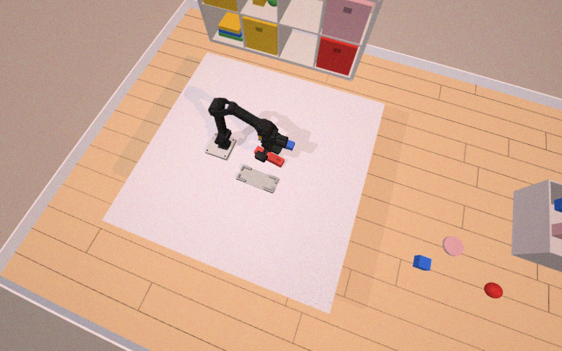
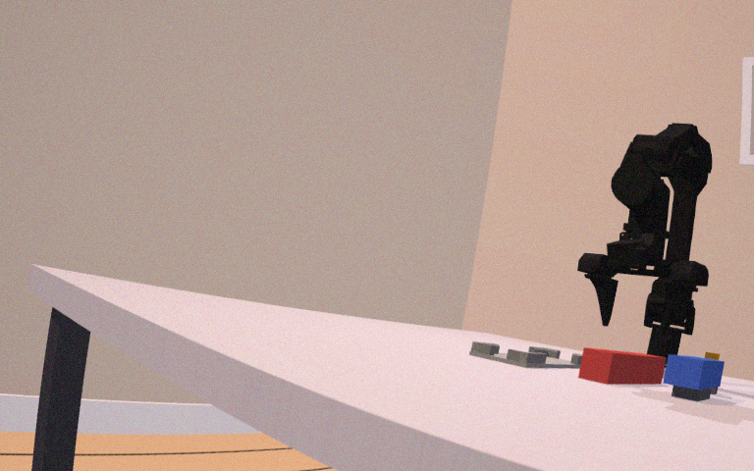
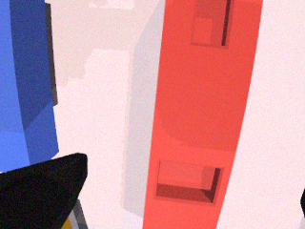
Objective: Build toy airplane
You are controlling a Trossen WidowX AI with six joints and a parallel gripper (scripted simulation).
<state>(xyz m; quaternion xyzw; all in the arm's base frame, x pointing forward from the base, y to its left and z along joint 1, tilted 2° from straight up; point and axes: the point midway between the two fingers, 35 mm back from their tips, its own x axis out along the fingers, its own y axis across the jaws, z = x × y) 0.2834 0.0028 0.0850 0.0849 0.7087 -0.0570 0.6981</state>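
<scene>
The red fuselage (image 1: 275,158) (image 2: 622,366) (image 3: 200,105) lies on the table beside the cradle, its two sockets facing up. The grey cradle (image 1: 257,178) (image 2: 528,358) holds nothing. The blue wing (image 1: 290,145) (image 2: 693,372) (image 3: 29,72) lies beyond the fuselage with a dark piece under it. The small yellow tail fin (image 1: 260,135) (image 2: 712,355) (image 3: 68,224) is partly hidden by the arm and, in the wrist view, by a finger. My gripper (image 1: 271,149) (image 2: 638,325) (image 3: 197,180) is open and empty above the fuselage, one finger on each side of it in the wrist view.
The arm's base plate (image 1: 215,151) stands on the white table (image 1: 232,231) left of the parts. A shelf (image 1: 278,39) stands beyond the table. A blue block (image 1: 422,262), a pink disc (image 1: 453,246) and a red ball (image 1: 492,289) lie off the table on the floor.
</scene>
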